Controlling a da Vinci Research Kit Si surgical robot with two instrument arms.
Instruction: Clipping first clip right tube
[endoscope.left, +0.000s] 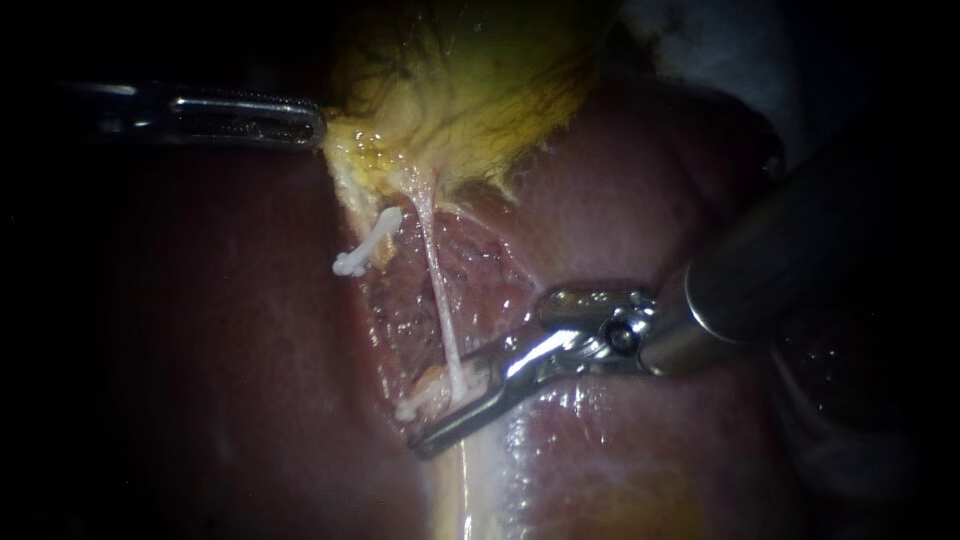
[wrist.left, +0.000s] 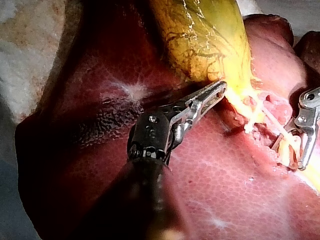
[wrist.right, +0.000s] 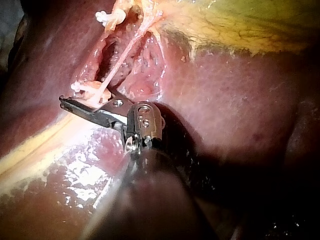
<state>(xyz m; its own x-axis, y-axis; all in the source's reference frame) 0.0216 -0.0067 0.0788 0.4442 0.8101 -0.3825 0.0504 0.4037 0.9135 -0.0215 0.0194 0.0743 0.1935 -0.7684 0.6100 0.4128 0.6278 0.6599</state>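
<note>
My right instrument (endoscope.left: 465, 400) stands at the near end of the right tube (endoscope.left: 438, 290). Its jaws are apart, one on each side of the tube, and not yet pressed on it. The tube is a thin pale strand, stretched from the gallbladder (endoscope.left: 470, 90) at the far side down to the liver (endoscope.left: 220, 330) bed near me. My left instrument (endoscope.left: 312, 124) is clenched on the left edge of the gallbladder, and I judge that this pull is what makes the tube straight.

To do the step well, I think the tube must lie deep between the jaws, not only at their tips. It should also cross them at a right angle, so that the clip closes around the whole tube. I cannot tell if a clip sits in the jaws.

Just left of the jaws is the near white clip (endoscope.left: 412, 403), and I should not catch it or the tissue around it. The far white clip (endoscope.left: 366, 243) is well apart, close under the gallbladder. The left instrument should hold steady while I close slowly. In my opinion there is one risk: too much pull can tear such a thin strand.
</note>
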